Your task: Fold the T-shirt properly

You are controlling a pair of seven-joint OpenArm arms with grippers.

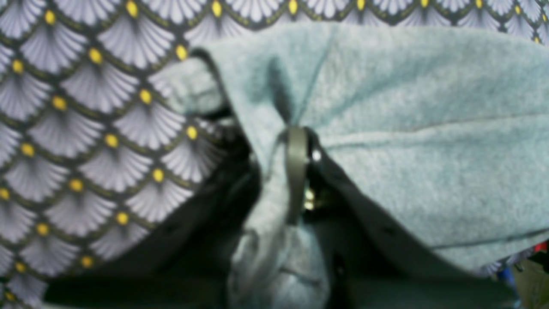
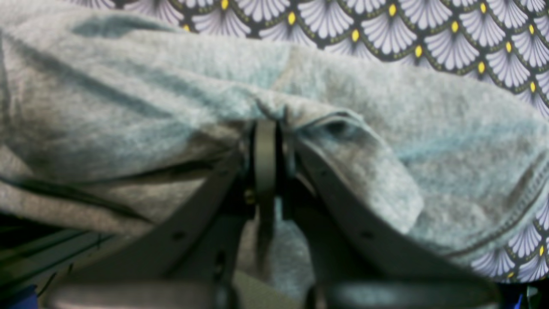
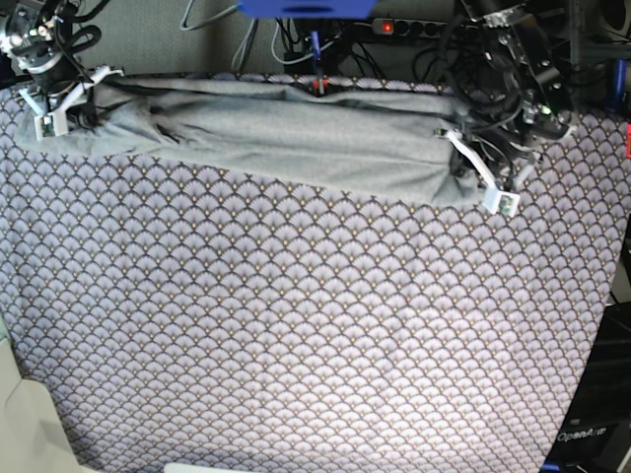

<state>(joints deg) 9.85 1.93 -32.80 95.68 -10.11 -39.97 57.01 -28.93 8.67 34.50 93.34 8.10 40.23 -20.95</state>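
A: Counted, left to right across the base view?

B: One right gripper (image 3: 61,106) at the far-left corner, one T-shirt (image 3: 296,133) stretched as a long grey band along the far edge, one left gripper (image 3: 471,158) at the band's right end. All on one scallop-patterned cloth (image 3: 296,325), purple-grey with yellow dots, covering the whole table.

A: State of the right gripper?

B: Pressed together, pinching a gathered fold of the T-shirt (image 2: 150,98) in the right wrist view; fabric bunched over both fingers (image 2: 266,150), patterned cloth (image 2: 429,30) showing beyond.

A: And the left?

B: Same story in the left wrist view: left gripper (image 1: 296,137) nipped tight on a pleat of the T-shirt (image 1: 429,128), more grey fabric hanging down below the fingers. Scalloped cloth (image 1: 85,128) filling the left half there.

A: Where exactly is the shirt?

B: Far side of the table, stretched between both grippers, lying folded lengthwise with creases near the left end. Right end lower than the left in the base view.

A: Any writing?

B: None readable on the shirt. Faint "OpenArm" lettering (image 3: 584,436) on dark equipment at the bottom-right corner. Tangle of cables (image 3: 434,39) and a power strip with a red light (image 3: 404,28) behind the table.
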